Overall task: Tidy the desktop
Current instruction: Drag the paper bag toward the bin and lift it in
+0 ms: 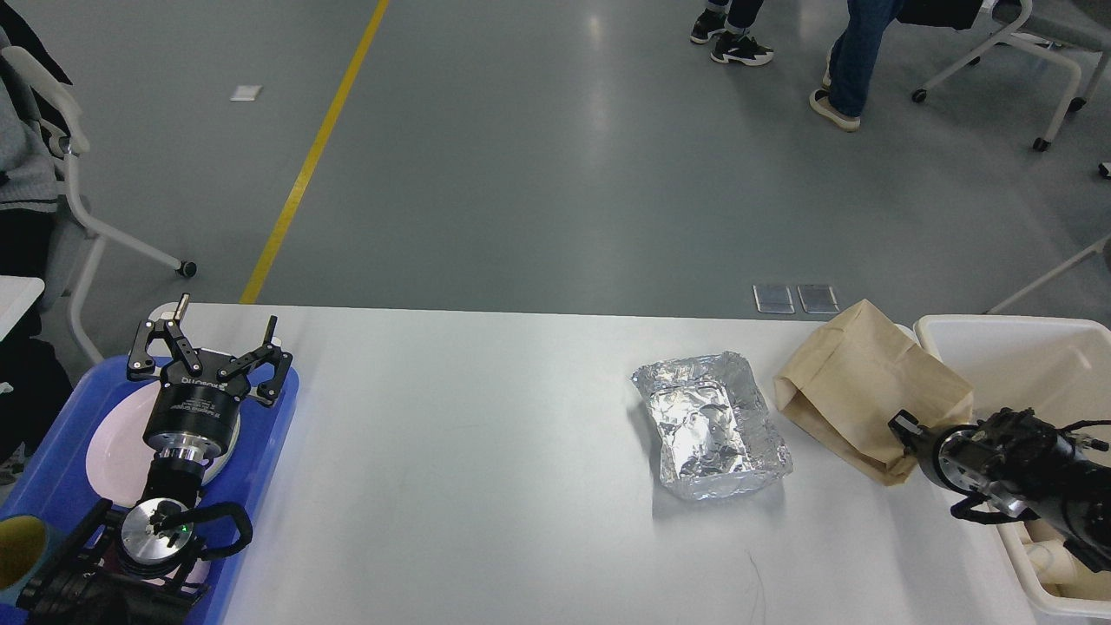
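The white desktop [486,486] fills the lower view. A crumpled foil tray [707,425] lies right of its middle. A brown paper bag [859,382] lies at the desktop's right end, beside the cream-white bin [998,334]. My right gripper [904,427] is at the bag's near right corner and is shut on it. My left gripper [221,334] is open and empty. It hovers over the blue tray [269,425] at the left end, above a white plate [113,443].
A yellow cup [17,542] stands at the blue tray's near left corner. White items lie in the bin's near end [1055,564]. Chairs and people's legs are on the grey floor beyond the desktop.
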Controlling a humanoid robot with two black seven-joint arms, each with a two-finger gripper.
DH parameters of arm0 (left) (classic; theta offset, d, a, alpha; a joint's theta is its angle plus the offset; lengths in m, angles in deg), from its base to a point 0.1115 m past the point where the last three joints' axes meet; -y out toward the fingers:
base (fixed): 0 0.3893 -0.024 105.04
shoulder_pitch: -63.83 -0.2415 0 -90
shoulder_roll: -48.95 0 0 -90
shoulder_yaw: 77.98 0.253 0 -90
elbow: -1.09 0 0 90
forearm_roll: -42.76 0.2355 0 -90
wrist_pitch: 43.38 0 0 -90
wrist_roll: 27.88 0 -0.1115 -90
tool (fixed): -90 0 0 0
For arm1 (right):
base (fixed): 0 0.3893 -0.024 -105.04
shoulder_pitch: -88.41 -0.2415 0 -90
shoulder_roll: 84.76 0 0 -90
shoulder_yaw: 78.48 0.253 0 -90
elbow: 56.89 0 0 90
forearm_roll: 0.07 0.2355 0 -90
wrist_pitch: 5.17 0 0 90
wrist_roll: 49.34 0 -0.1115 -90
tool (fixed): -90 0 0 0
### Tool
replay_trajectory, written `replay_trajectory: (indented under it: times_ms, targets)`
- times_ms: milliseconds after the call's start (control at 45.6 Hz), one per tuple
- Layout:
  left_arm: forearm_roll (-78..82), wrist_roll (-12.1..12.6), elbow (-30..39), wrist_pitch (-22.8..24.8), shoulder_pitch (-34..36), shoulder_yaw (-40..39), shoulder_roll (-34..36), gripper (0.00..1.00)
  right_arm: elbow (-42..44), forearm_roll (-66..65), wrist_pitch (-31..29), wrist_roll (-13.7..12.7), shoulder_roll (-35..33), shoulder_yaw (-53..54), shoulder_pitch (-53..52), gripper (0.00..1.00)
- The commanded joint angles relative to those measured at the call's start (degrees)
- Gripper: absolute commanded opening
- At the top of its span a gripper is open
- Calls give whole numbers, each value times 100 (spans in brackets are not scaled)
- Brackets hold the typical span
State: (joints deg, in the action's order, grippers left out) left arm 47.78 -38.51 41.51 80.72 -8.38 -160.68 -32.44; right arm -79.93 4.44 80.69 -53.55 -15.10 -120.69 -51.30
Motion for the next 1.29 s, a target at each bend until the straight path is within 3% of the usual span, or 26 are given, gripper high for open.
replay_trajectory:
  times_ms: [0,153,351,526,680,833,1030,1271]
  targets:
    - [0,0,1,0,-4,0,0,96,-683,-73,-61,-186,-513,-85,-459,0]
    - [0,0,1,0,5,0,0,96,-1773,-64,-465,-406,-1146,-796,-1539,0]
    - [0,0,1,0,-4,0,0,96,-3109,-56,-1037,-432,-1683,-1982,-3349,0]
    - [0,0,1,0,-4,0,0,96,-4443,-47,-1643,-432,-1736,-3361,-5395,0]
    - [0,0,1,0,-4,0,0,96,-5447,-56,-1740,-432,-1561,-4259,-6760,0]
    - [0,0,1,0,5,0,0,96,-5993,-82,-1810,-502,-1428,-4699,-7403,0]
    - [0,0,1,0,-4,0,0,96,-6257,-179,-2540,-757,-1420,-4700,-7974,0]
    - [0,0,1,0,-4,0,0,96,-6187,-416,-2452,-766,-1419,-4708,-7905,0]
